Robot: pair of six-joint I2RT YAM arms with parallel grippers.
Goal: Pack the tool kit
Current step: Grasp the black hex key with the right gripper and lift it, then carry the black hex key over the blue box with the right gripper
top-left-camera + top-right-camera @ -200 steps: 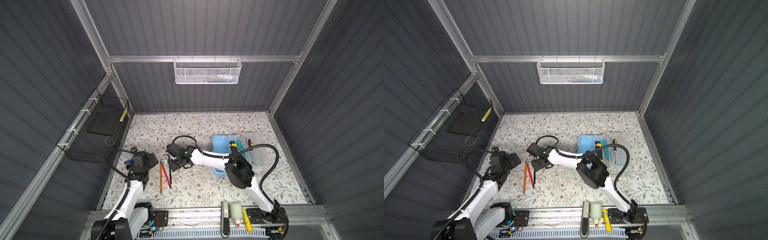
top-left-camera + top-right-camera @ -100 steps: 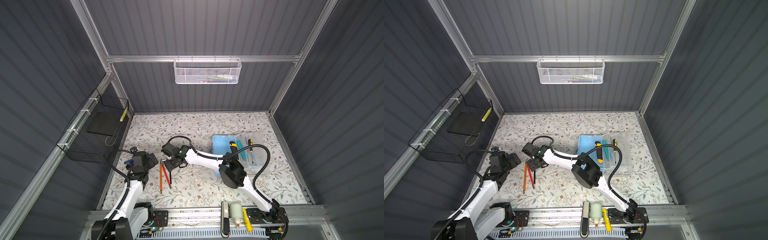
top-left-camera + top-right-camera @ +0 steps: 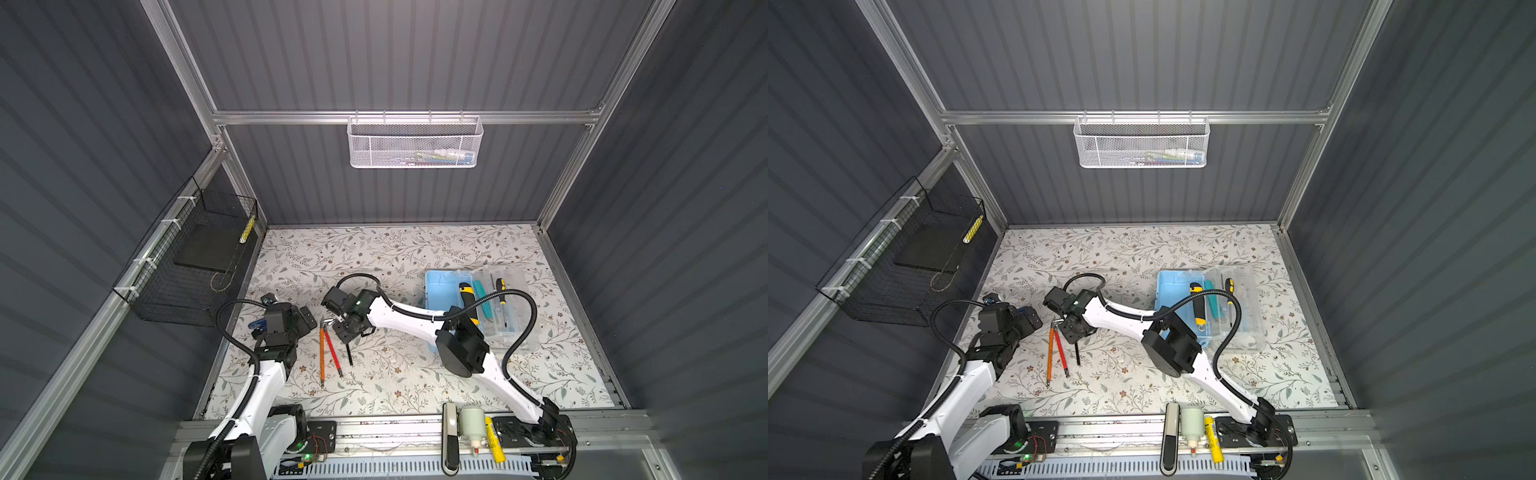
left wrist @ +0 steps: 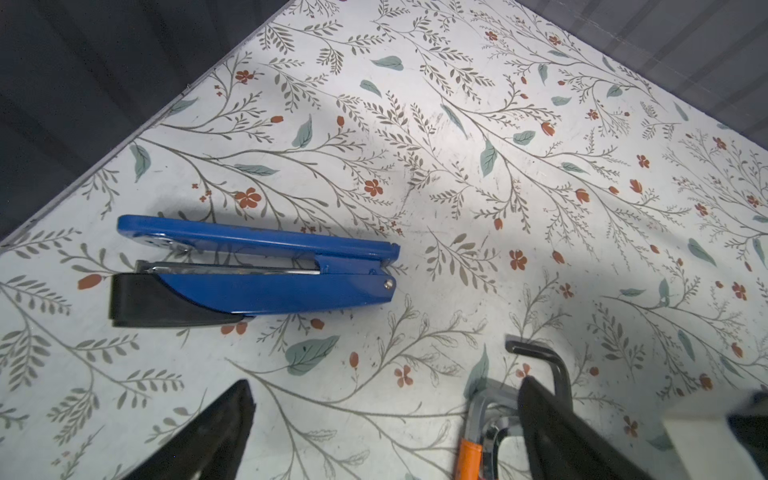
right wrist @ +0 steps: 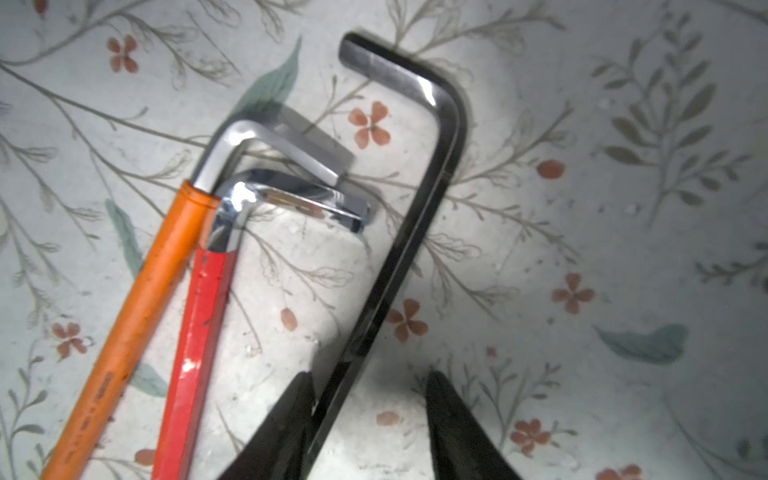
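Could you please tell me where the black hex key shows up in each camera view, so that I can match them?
Both top views: the black hex key lies left of centre, in the lower half.
Left wrist: lower part, right of centre, only its bent end showing.
Right wrist: middle, its long shaft running from near the top down to the bottom edge.
Shared landmark: the orange-handled key lying near it.

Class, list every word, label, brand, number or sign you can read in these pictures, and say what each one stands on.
No text can be read in any view.
Orange hex key: faint print along its sleeve, too blurred to read.
Yellow item on the front rail: any label too small to read.
Blue stapler: no marking visible.
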